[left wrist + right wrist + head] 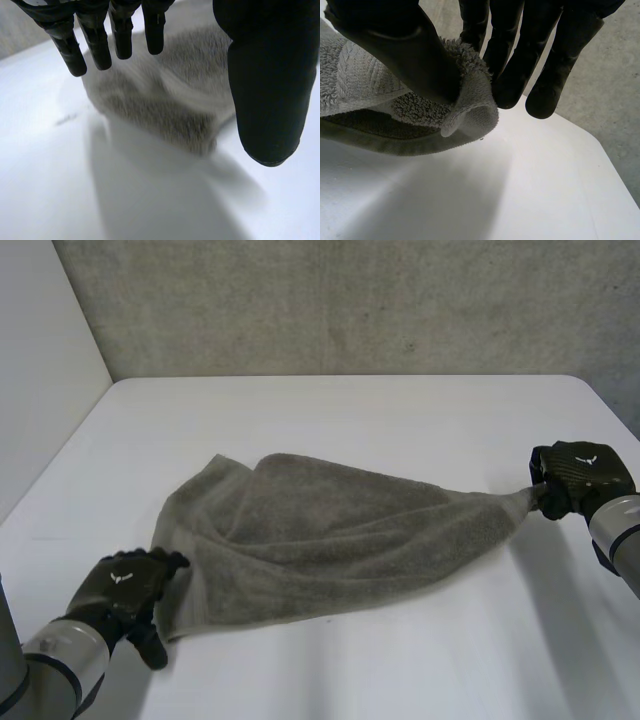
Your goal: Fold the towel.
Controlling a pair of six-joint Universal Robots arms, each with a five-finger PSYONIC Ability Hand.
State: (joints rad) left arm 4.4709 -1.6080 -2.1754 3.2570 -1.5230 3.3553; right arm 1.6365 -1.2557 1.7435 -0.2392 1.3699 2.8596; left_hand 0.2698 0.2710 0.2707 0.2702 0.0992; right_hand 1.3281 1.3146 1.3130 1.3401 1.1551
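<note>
Grey terry-cloth towel (320, 540) lies rumpled mid white counter (400, 410), with one corner drawn to a taut point at my right hand (578, 476). My thumb and fingers (510, 75) pinch that corner, probably to pull the cloth flat. My left hand (125, 588) is at the near left corner, fingers straight and spread, holding nothing. I'd guess it takes that corner before any fold.

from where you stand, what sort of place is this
Probably a robot test bench or lab rather than a home: a plain white table, a rough grey wall behind it, and a single grey towel with one corner pinched by the right hand.
</note>
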